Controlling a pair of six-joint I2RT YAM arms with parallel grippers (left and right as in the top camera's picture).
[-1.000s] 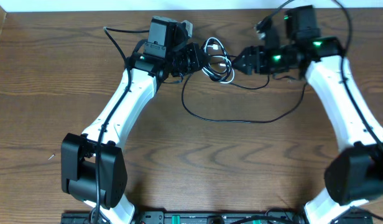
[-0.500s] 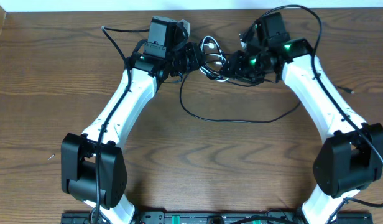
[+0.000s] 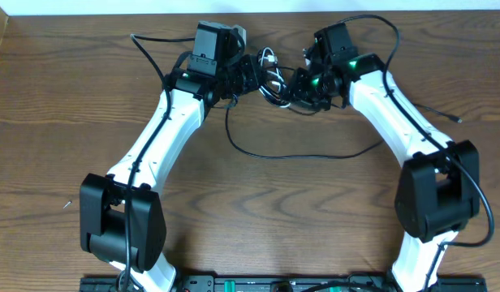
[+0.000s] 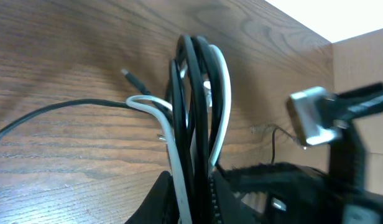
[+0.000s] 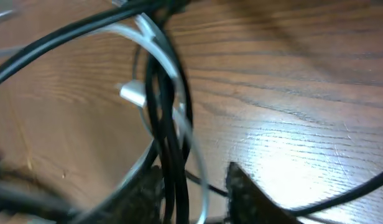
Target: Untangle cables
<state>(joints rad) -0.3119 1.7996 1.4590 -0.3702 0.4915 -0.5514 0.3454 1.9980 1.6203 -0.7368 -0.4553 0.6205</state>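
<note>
The cables form a small tangled bundle of black and white cords at the back middle of the table. My left gripper is shut on the bundle's left side; black and white cords run up from its fingers in the left wrist view. My right gripper is at the bundle's right side, open, with black cords passing between its fingers. A white plug hangs by them. One long black cable loops toward the front and ends in a plug at the right.
The wooden table's back edge lies just behind the bundle. The arm bases and a black rail stand along the front edge. A thicker arm cable arcs behind the left wrist.
My right gripper has moved left across the table to the bundle. The long black loop has slid left with it. The left gripper has held still on the bundle.
</note>
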